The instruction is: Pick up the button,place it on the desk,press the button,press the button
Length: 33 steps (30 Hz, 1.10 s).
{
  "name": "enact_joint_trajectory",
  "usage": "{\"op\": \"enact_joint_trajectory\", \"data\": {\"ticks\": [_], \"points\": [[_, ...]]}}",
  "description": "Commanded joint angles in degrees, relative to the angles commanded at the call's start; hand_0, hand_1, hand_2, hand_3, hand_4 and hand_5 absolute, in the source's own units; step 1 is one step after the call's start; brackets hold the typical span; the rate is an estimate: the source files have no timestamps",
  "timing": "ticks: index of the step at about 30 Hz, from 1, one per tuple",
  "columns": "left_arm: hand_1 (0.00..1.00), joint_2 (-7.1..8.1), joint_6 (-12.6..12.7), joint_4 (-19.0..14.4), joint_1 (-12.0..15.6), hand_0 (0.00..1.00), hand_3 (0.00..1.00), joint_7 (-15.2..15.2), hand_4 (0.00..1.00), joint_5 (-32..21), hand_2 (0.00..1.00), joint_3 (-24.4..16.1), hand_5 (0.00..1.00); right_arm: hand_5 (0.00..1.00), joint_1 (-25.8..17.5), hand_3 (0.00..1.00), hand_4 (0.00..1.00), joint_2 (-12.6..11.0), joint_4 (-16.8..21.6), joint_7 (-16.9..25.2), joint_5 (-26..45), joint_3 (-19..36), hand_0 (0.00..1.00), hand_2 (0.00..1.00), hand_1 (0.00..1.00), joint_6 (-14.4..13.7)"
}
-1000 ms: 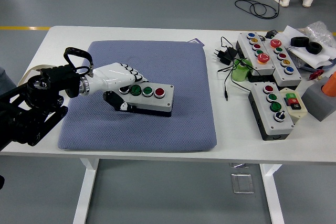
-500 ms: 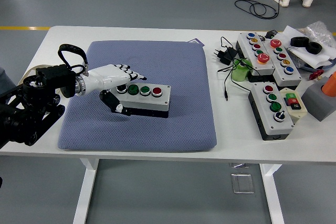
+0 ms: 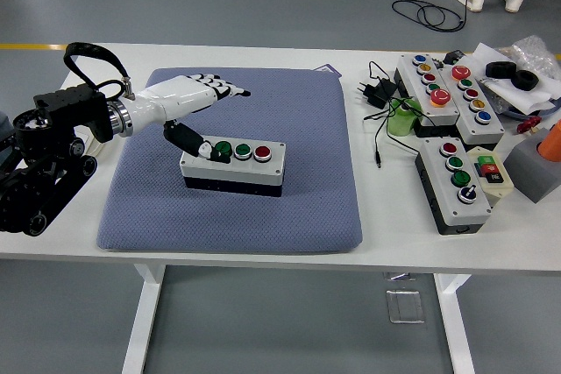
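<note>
Fingers [image 3: 221, 88] spread, holding nothing; left hand [image 3: 188, 98] above button box [image 3: 232, 165], thumb at box's left end; box on blue mat [image 3: 289, 199].

No legible text, labels, brand marks or numbers anywhere in the head view. The button boxes on the counter [image 3: 53, 102] carry colour-coded caps only; any markings on them are too small to read.

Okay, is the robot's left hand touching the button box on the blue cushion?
Not touching: in the head view the thumb of the left hand hovers above the button box at its left end; the other fingers extend above it.
</note>
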Motion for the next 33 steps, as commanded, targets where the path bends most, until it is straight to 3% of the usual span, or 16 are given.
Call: {"op": "enact_joint_trajectory", "data": {"ticks": [3,4,9,10,15,16,21,22,27,28,33], "points": [[0.793,-0.01,4.4,-4.2,0.7,0.820,0.947,2.3,0.992,-2.6,0.879,-0.2,0.730,0.248,0.1,0.593,0.398,0.0,0.0,0.0,-0.2,0.2,0.660,0.688,0.647,0.0],[0.103,0.02,6.1,-5.5,0.7,0.123,0.783,3.1,0.877,-2.8,0.162,0.0,0.998,0.248,0.1,0.593,0.398,0.1,0.0,-0.1,-0.2,0.1,0.660,0.688,0.646,0.0],[0.103,0.33,12.3,-9.0,0.8,0.123,0.783,4.5,0.877,-5.8,0.162,1.2,0.998,0.248,0.3,0.593,0.398,0.1,0.0,-0.1,-0.3,0.1,0.660,0.688,0.646,0.1],[0.002,0.39,11.8,-9.3,0.9,0.024,0.646,4.5,0.822,-5.8,0.002,1.1,0.998,0.247,0.3,0.593,0.398,0.1,0.0,-0.1,-0.2,0.0,0.660,0.688,0.645,0.0],[0.002,0.77,6.2,-9.6,0.8,0.024,0.646,4.7,0.822,-3.0,0.002,1.0,0.998,0.247,0.4,0.593,0.398,0.1,0.0,-0.1,0.0,-0.1,0.660,0.688,0.645,0.0],[0.002,0.85,4.9,-9.6,0.7,0.025,0.609,4.9,0.713,-2.4,0.002,1.1,0.678,0.248,0.4,0.592,0.399,0.1,0.0,-0.1,0.0,-0.1,0.660,0.686,0.647,0.0],[0.002,1.01,0.4,-9.2,0.9,0.025,0.609,5.9,0.713,-0.7,0.002,1.4,0.678,0.248,0.3,0.592,0.399,0.1,0.0,-0.1,0.0,-0.2,0.660,0.686,0.647,0.1],[0.002,1.04,-0.8,-9.1,1.0,0.025,0.710,6.2,0.640,-0.4,0.002,1.5,0.507,0.247,0.2,0.592,0.399,0.1,0.0,-0.1,-0.1,-0.2,0.660,0.687,0.646,0.1],[0.002,1.30,-4.0,-8.7,1.4,0.025,0.710,7.1,0.640,0.4,0.002,2.9,0.507,0.247,0.1,0.592,0.399,0.1,0.0,-0.1,0.2,-0.4,0.660,0.687,0.646,0.1],[0.002,1.32,-4.2,-8.7,1.4,0.023,0.761,7.2,0.615,0.5,0.002,3.0,0.435,0.249,0.1,0.592,0.399,0.1,0.0,-0.1,0.2,-0.4,0.660,0.687,0.647,0.1],[0.002,1.68,-6.3,-8.1,1.3,0.023,0.761,7.7,0.615,0.0,0.002,5.1,0.435,0.249,0.0,0.592,0.399,0.1,0.0,-0.1,0.3,-0.4,0.660,0.687,0.647,0.1]]}}
